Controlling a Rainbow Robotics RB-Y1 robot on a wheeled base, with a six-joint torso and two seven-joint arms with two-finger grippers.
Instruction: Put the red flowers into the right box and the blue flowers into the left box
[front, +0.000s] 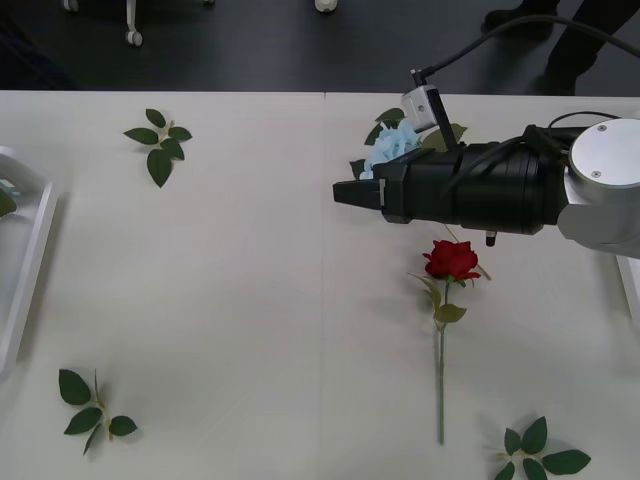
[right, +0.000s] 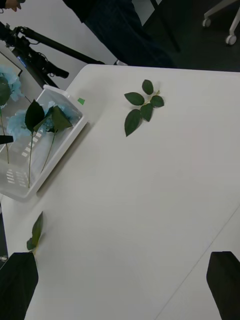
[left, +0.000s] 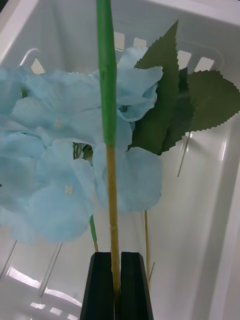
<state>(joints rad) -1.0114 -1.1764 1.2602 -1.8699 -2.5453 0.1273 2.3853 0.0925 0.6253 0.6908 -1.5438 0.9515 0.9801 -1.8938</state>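
Observation:
My left gripper (left: 119, 280) is shut on the thin stem (left: 111, 200) of a blue flower, held above the white left box (left: 220, 225). Pale blue blooms (left: 55, 165) and dark leaves lie right behind the stem. The left box (front: 30, 250) sits at the table's left edge, and the right wrist view shows blue flowers (right: 20, 122) lying in it (right: 55, 160). My right gripper (front: 345, 192) hovers open over mid-table, its black fingers (right: 222, 280) apart. Another blue flower (front: 392, 148) lies just behind that arm, partly hidden. One red flower (front: 452, 260) lies just in front of it. A sliver of the right box (front: 632, 285) shows at the right edge.
Loose green leaf sprigs lie at the back left (front: 160, 145), front left (front: 90, 405) and front right (front: 540, 455) of the white table. Chair castors and a person's legs show on the dark floor beyond the table's far edge.

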